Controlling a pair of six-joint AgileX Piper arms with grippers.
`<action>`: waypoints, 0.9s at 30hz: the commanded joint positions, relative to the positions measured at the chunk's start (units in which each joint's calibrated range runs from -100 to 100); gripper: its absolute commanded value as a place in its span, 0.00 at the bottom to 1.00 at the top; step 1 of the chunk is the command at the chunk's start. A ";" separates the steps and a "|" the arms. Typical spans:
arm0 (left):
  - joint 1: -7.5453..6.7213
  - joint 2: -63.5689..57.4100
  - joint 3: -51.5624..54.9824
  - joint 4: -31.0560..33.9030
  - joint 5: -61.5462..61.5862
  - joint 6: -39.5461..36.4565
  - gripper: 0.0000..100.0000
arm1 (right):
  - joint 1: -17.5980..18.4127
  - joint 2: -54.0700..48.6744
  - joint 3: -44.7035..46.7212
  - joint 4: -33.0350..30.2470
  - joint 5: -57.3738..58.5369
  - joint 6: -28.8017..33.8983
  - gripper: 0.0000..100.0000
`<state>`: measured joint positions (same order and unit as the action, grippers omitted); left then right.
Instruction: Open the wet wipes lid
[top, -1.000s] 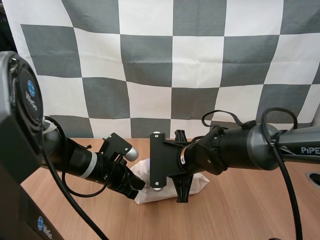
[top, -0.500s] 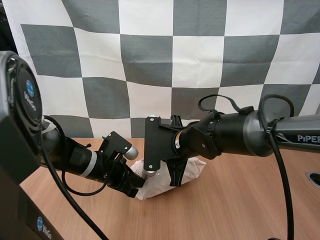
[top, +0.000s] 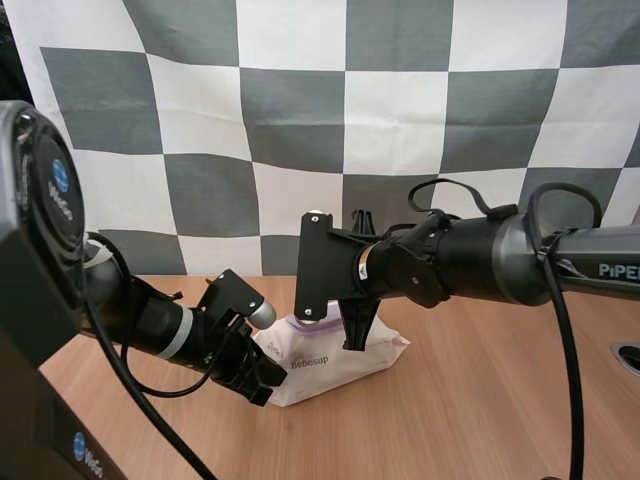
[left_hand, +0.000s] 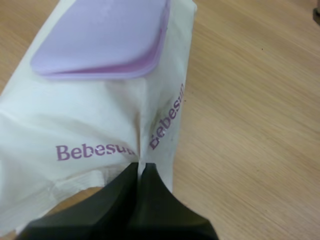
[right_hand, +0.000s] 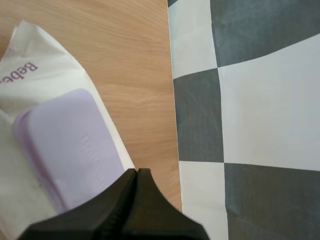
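The wet wipes pack (top: 335, 362), white with purple "Bebesup" lettering, lies on the wooden table (top: 480, 420). Its lilac lid (top: 318, 322) lies flat and closed on top. My left gripper (top: 266, 384) is shut on the pack's left end. In the left wrist view the fingers of my left gripper (left_hand: 140, 170) pinch a fold of the white pack (left_hand: 75, 125) just short of the lid (left_hand: 105, 40). My right gripper (top: 355, 338) hangs tips-down over the lid's far side. In the right wrist view my right gripper (right_hand: 136, 172) is one shut wedge at the edge of the lid (right_hand: 70, 145).
A round hole (top: 630, 357) sits in the table at the far right. Bare wood stretches in front of the pack and to its right.
My right gripper has risen from the pack's front side and moved back over the lid. The pack now lies flatter with its lettering showing. The left gripper keeps its hold.
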<state>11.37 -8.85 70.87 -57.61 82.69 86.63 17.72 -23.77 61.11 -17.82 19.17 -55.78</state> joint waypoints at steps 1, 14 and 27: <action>-0.01 0.01 -0.07 -0.38 0.41 -0.04 0.00 | 0.02 0.62 0.14 0.03 0.01 -0.11 0.00; -0.01 0.01 -0.07 -0.68 -3.42 -0.04 0.00 | 0.02 -2.53 -2.65 -1.39 31.67 1.04 0.00; -0.01 0.01 -0.07 -0.70 -3.26 -0.04 0.00 | 0.12 -3.79 1.66 7.25 34.14 2.06 0.00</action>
<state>11.37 -8.85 70.87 -58.27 79.29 86.63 17.80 -27.79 62.10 -10.91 60.01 -53.51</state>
